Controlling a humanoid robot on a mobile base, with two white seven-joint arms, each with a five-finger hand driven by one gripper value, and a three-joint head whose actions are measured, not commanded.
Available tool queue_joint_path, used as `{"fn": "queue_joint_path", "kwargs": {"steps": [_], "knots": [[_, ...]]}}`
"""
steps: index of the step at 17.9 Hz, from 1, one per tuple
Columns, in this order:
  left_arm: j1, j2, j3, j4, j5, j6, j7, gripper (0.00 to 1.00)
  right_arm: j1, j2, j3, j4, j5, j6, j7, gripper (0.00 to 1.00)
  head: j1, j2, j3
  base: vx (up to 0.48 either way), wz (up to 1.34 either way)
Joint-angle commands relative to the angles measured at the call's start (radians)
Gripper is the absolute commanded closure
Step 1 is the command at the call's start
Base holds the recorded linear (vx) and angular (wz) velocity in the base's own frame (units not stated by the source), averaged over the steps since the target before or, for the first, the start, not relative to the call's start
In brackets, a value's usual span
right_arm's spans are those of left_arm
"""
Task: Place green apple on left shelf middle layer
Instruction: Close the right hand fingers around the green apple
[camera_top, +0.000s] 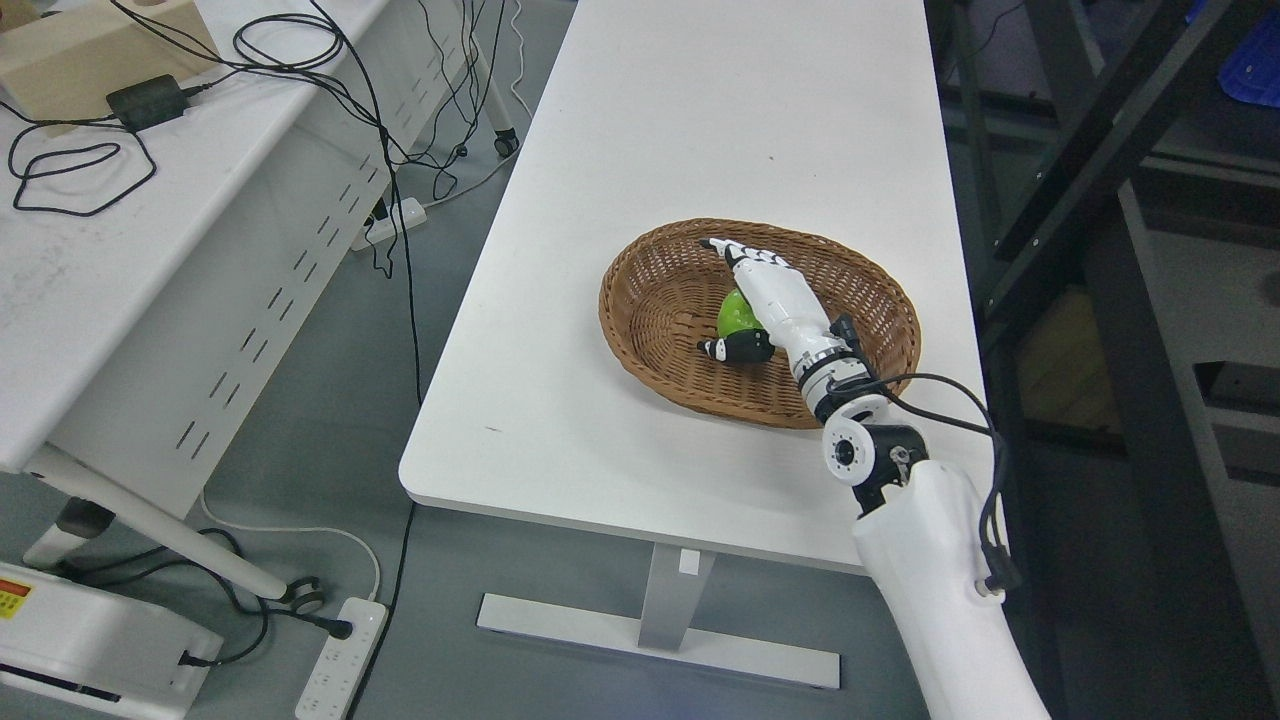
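Two white tables (690, 130) stand on grey floor (330, 420), cables (390, 180) trailing to a power strip (340, 660).

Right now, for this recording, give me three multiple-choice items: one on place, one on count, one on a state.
1. Where is the small green apple?
A. in the round brown wicker basket
B. on the bare white tabletop
C. on the floor

2. How many robot hands show?
A. none
B. one
C. two

3. The white right hand is:
A. far from the basket
B. over the apple inside the basket
C. under the table

Answers: 1 A, wicker rim surrounds the apple; 2 B, only the right arm enters; 3 B, hand covers the apple.
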Motion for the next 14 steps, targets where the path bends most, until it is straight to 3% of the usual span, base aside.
{"fn": "queue_joint_path", "kwargs": {"steps": [1, 7, 9, 14], "knots": [[-0.021, 0.017, 0.0, 0.0, 0.001, -0.001, -0.001, 0.0, -0.02, -0.018, 0.011, 0.083, 0.009, 0.0, -0.009, 0.15, 0.0, 0.0, 0.0, 0.0, 0.0], [-0.021, 0.017, 0.0, 0.0, 0.001, -0.001, -0.001, 0.0, -0.003, -0.052, -0.014, 0.083, 0.008, 0.0, -0.009, 0.17, 0.0, 0.0, 0.0, 0.0, 0.0], [-0.021, 0.017, 0.0, 0.0, 0.001, -0.001, -0.001, 0.0, -0.001, -0.053, -0.023, 0.081, 0.006, 0.002, -0.009, 0.32, 0.0, 0.0, 0.0, 0.0, 0.0], [-0.021, 0.017, 0.0, 0.0, 0.0, -0.001, -0.001, 0.0, 0.002, -0.058, -0.077, 0.075, -0.005, -0.006, 0.014, 0.96, 0.0, 0.0, 0.0, 0.0, 0.0]]}}
